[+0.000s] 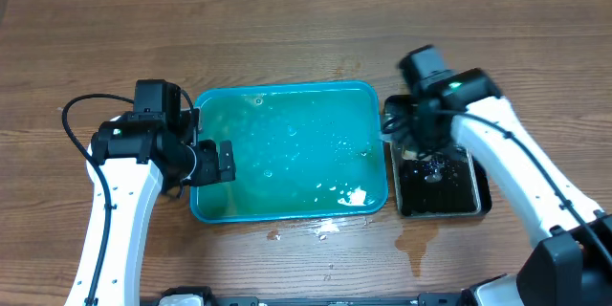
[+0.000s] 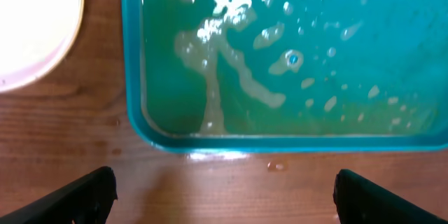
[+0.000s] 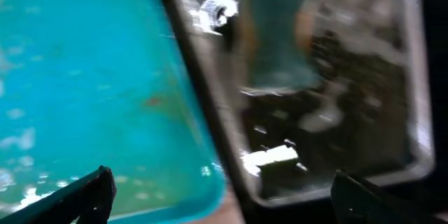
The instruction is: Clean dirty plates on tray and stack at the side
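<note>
At the near edge of the bench (image 1: pixel 287 48), a puddle (image 1: pixel 416 244) darkens the wood in front of the black tray (image 1: pixel 475 201). Smaller drops glisten just before the near rim of the teal tray (image 1: pixel 375 105).

The left end effector (image 2: pixel 224 206) is released. Its two dark fingers (image 2: pixel 84 196) are spread wide over bare wood, just short of the teal tray's rim and touching nothing. Beyond them, the left wrist view shows a corner of the teal tray, wet inside with pale streaks and blobs of foam. To one side of that corner a white plate (image 2: pixel 28 28) lies flat on the bench, close to the tray and parted from it by a strip of wood. Only part of the plate is in view.

From overhead, the teal tray lies in the middle of the bench between the two arms. The left end effector (image 1: pixel 218 161) is at its left rim.

The right end effector (image 3: pixel 224 203) is also released and grips nothing. It hangs over the black tray, which sits just beside the teal tray's right side. The black tray is wet and glinting, and further in lies a blurred blue-grey shape (image 3: pixel 276 35) that I cannot identify
</note>
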Robot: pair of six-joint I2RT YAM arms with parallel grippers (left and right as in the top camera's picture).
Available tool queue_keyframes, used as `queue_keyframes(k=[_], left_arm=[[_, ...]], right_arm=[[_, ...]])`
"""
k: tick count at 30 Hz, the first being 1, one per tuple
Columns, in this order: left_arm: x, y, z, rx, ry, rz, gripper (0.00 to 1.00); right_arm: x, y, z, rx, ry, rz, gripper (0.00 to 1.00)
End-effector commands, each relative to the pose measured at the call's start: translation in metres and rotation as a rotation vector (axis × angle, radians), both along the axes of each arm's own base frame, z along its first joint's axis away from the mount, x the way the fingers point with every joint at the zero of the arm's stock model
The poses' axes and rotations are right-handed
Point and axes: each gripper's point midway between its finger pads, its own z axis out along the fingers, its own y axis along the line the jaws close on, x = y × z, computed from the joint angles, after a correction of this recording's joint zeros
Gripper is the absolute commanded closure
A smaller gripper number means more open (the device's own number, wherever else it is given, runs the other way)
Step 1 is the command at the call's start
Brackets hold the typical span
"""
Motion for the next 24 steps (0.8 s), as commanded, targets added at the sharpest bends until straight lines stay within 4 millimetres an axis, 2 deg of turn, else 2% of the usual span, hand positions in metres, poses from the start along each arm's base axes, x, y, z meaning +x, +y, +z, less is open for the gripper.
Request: queue_keyframes(k=[1,5,8,11,18,21,24], left_arm=[[-0.004,-0.002,0.003,-0.005,0.013,-0.026,0.0],[-0.013,-0.002,0.005,-0.006,0.034,-0.026,0.0],[-0.017,-0.002,0.013,-0.005,-0.005,-0.026,0.0],[-0.019,-0.002,0.029,0.0,-0.108,-0.027,0.0],[-0.031,-0.002,0.079,0.032,-0.506,-0.074,0.0],[-0.046,0.002,0.095,0.06,-0.641,-0.059,0.0],[-0.059,0.01,0.106,0.104,-0.729,-0.024,0.01]], right_arm=[[-0.001,-0.011,0.013,0.023,-0.009,-0.004,0.0],[-0.008,-0.018,0.025,0.02,-0.028,-0.012,0.0],[-0.011,-0.017,0.042,0.034,-0.087,-0.005,0.0],[-0.014,-0.021,0.065,0.012,-0.18,0.001,0.0],[-0.034,-0.018,0.12,0.019,-0.46,0.058,0.0],[-0.051,-0.016,0.131,0.048,-0.553,0.087,0.0],[-0.072,-0.028,0.136,0.037,-0.621,0.09,0.0]])
